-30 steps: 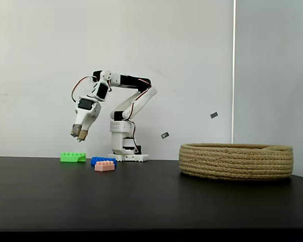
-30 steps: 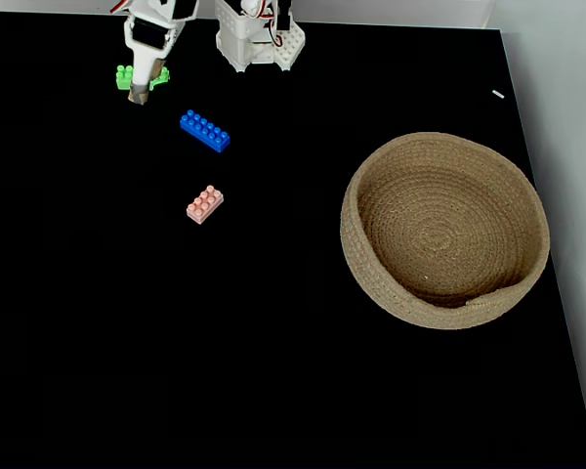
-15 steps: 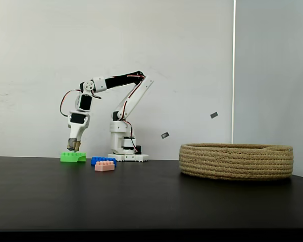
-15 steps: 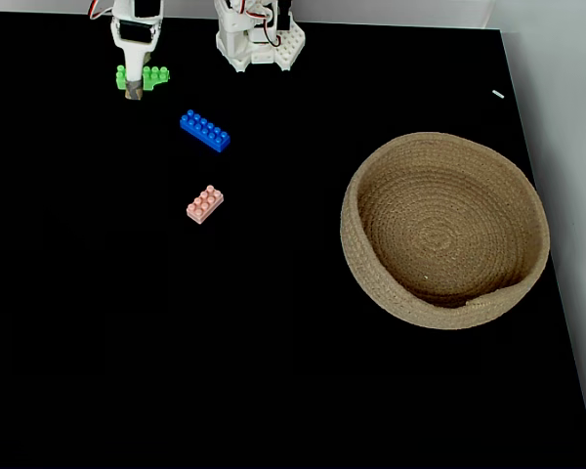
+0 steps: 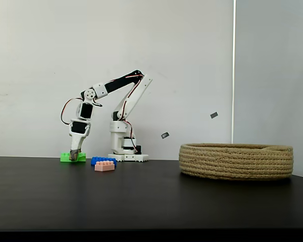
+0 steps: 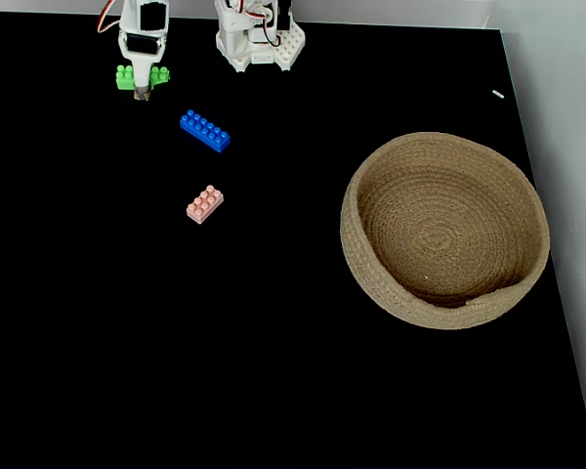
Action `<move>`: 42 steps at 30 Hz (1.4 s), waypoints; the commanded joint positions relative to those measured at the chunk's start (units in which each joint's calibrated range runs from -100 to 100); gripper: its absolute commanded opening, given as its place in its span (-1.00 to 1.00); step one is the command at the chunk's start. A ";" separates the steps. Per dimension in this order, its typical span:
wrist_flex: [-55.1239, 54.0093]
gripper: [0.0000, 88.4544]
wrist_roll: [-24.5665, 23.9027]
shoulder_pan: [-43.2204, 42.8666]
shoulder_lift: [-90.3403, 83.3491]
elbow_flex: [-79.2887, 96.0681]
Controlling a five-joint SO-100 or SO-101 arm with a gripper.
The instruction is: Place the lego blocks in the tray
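My gripper points straight down onto the bright green brick at the back left of the black table. Seen from above, the gripper covers the middle of the green brick, with one tan fingertip showing at its near side. How far the jaws stand apart is hidden. The blue brick and the pale pink brick lie loose to the right of it and nearer the camera. The round rope basket stands empty on the right, with low ribbed sides.
The arm's white base stands at the table's back edge, just right of the green brick. The table's right edge runs close beside the basket. Open black tabletop lies between the bricks and the basket.
The arm has reached out and down. The gripper dropped from well above the table onto the green brick and shifted slightly left over its middle. The bricks and basket have not moved.
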 commanded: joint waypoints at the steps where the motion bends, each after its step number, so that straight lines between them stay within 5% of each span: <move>1: -0.69 -1.00 -0.83 -0.77 0.19 -0.30; 6: -1.36 -1.00 -7.18 -6.95 -1.44 -5.32; 15: -0.19 -1.00 -27.79 -36.96 -11.41 -27.48; 21: 0.39 -1.00 -33.80 -56.83 -20.01 -24.01; 30: -5.27 -1.00 -42.74 -79.25 -5.82 -28.57; 41: -12.94 -0.99 -50.45 -95.90 9.48 -37.51; 42: -12.94 -0.87 -52.06 -96.07 10.43 -38.15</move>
